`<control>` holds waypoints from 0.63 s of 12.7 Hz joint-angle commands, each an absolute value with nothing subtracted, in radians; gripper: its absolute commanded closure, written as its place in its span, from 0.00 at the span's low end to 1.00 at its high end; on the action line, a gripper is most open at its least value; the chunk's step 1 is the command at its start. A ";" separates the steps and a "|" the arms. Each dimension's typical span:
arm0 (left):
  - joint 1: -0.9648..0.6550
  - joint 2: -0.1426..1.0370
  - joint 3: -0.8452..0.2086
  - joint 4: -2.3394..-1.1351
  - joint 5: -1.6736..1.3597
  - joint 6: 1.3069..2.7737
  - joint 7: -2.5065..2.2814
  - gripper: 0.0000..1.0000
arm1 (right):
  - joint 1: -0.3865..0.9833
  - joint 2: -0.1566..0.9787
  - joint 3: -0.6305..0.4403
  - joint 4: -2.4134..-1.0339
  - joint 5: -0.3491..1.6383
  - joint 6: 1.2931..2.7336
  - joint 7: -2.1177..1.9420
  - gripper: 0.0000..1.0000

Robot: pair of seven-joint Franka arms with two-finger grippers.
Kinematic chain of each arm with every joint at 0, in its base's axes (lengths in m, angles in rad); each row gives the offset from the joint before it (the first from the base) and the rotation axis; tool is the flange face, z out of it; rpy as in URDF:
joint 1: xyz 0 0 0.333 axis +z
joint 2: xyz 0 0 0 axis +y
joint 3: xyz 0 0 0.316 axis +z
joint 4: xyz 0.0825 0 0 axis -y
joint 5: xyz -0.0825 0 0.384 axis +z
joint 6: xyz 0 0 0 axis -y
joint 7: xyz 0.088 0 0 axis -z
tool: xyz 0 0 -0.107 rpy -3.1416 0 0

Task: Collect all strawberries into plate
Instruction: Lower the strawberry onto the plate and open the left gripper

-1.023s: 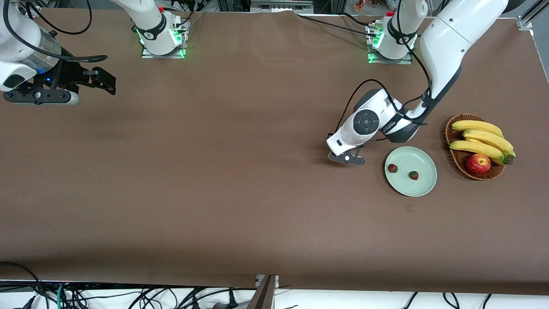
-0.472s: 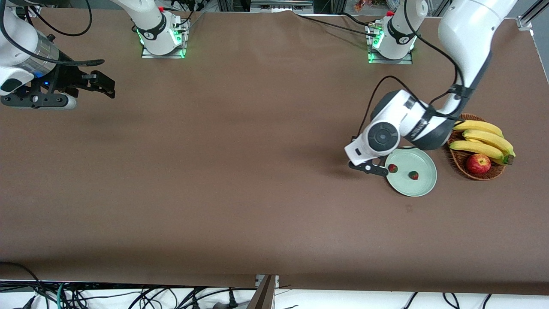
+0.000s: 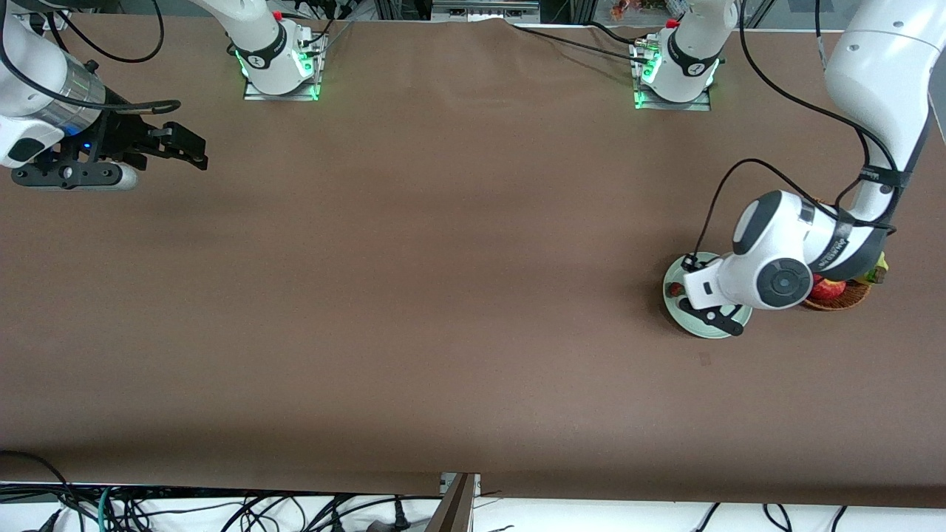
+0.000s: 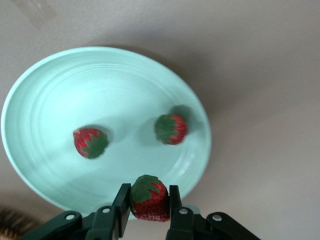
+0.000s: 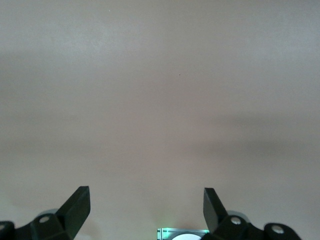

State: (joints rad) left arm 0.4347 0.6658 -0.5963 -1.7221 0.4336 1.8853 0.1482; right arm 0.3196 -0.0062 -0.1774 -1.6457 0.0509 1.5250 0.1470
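The left gripper (image 4: 148, 215) hangs over the plate (image 4: 45, 95), its jaws clamped on the third strawberry (image 4: 148, 197), which shows at the lower middle of the left wrist view, just above the plate's rim. The two other strawberries already lie in the plate: one (image 4: 90, 142) toward the middle left of that frame, the other (image 4: 171, 129) near its centre, well apart from each other. In the front view the plate (image 3: 698, 327) sits at the right of the frame, mostly covered by the left arm's wrist.

The step in hand looks like the release of the last berry. To do it well, I would carry the berry a little further in over the plate's flat floor instead of letting go at the edge, bring it low so it does not bounce or roll out, then part the jaws and lift straight up. The open patch between the two resting berries seems a fair target.

A wicker basket (image 3: 839, 299) with a red apple (image 3: 826, 290) stands just beside the plate, half hidden under the arm; a wide swing could brush it. The right gripper (image 3: 174, 144) waits over bare tabletop (image 3: 414, 295) at the upper left of the front frame, jaws spread wide and holding nothing.
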 commanded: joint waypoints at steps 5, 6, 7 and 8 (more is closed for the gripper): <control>0.428 0.556 -0.620 -1.684 0.439 1.832 0.178 0.00 | 0.308 0.038 -0.231 -1.621 0.120 1.562 0.095 0.00; 0.426 0.520 -0.639 -1.665 0.430 1.806 0.176 0.00 | 0.307 0.038 -0.251 -1.621 0.124 1.565 0.089 0.00; 0.428 0.494 -0.658 -1.616 0.398 1.758 0.170 0.00 | 0.308 0.034 -0.267 -1.621 0.126 1.557 0.057 0.00; 0.428 0.477 -0.666 -1.548 0.355 1.673 0.172 0.00 | 0.308 0.029 -0.276 -1.621 0.126 1.551 0.020 0.00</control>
State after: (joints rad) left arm 0.4333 0.5406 -0.6524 -1.6280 0.4090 1.7901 0.1634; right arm 0.3157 0.0326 -0.2568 -1.6447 0.1042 1.5680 0.0821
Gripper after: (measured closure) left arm 0.000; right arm 0.000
